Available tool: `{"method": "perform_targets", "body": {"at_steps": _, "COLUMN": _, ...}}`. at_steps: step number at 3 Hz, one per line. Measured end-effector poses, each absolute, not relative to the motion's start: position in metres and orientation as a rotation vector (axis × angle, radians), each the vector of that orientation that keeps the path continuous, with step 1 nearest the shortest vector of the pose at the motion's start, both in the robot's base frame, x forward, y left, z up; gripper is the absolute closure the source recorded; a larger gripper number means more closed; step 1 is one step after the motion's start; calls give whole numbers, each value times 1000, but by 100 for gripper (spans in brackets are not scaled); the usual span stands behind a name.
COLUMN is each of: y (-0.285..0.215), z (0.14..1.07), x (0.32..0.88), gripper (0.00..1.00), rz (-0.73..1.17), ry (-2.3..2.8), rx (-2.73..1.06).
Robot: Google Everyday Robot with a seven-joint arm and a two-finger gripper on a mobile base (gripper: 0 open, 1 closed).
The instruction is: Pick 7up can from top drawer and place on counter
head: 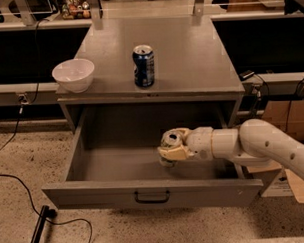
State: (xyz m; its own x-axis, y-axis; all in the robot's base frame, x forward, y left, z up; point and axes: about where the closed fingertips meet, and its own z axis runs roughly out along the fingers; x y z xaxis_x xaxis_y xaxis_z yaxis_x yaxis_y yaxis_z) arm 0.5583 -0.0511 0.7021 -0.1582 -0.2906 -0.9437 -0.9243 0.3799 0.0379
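The top drawer stands pulled open below the counter. The 7up can shows its silver, dented top inside the drawer, right of centre. My gripper reaches in from the right on a white arm and is shut on the can, its cream fingers wrapped around the can's sides. The can's middle is hidden behind the fingers. I cannot tell whether the can rests on the drawer floor or is lifted off it.
A dark blue can stands upright near the counter's front centre. A white bowl sits at the counter's front left corner. The drawer's dark handle is centred on its front panel. Black cables lie on the floor at left. A cardboard box stands at right.
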Motion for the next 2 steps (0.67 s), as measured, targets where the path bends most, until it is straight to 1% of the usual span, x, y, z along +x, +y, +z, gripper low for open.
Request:
{"method": "perform_targets", "body": {"at_steps": 1, "y": -86, "z": 756, "x": 551, "gripper": 100, "rz": 794, "ry": 1707, "rx": -1114}}
{"method": "perform_targets", "body": {"at_steps": 2, "y": -126, "z": 816, "x": 546, "gripper": 100, "rz": 733, "ry": 1742, "rx": -1188}}
